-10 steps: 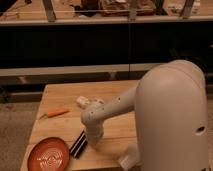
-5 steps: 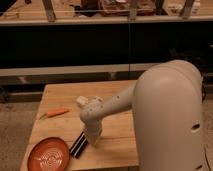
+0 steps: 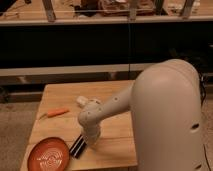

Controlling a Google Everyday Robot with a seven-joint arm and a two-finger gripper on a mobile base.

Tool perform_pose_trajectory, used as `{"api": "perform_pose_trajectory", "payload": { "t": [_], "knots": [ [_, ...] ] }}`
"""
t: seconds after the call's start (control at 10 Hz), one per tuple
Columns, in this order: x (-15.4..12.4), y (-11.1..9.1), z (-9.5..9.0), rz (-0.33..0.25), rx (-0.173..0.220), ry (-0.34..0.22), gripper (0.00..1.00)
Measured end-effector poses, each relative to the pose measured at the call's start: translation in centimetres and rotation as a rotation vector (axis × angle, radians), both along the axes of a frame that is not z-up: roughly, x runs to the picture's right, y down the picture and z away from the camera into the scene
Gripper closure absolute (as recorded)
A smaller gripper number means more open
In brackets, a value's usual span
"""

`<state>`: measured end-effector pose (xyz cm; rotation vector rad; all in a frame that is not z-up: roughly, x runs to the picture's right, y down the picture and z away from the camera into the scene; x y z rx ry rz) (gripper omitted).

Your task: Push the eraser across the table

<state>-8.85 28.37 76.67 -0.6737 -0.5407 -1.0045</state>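
Eraser [image 3: 76, 147] lies on table [image 3: 62, 93] near front-left edge, angled, just right of orange plate [image 3: 47, 154], looks touching or almost touching its rim. Gripper [image 3: 87, 141] is down at eraser's upper right end, right against it; open or closed cannot tell, hidden under wrist. Arm [image 3: 112, 106] reaches from the big white body at right, forearm slanting left and down across the table, wrist bent to point straight down. White cup [image 3: 81, 100] just behind the wrist joint, partly hidden. Toy carrot [image 3: 56, 113] lies left of arm, well apart from eraser.
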Motion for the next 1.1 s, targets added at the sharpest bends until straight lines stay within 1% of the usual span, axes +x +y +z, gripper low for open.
{"api": "perform_pose_trajectory", "payload": {
  "t": [0.2, 1.1],
  "knots": [
    [-0.6, -0.6, 0.6, -0.018, 0.004, -0.014, 1.0],
    [-1.7, -0.3, 0.8, -0.058, 0.018, -0.047, 1.0]
  ]
}}
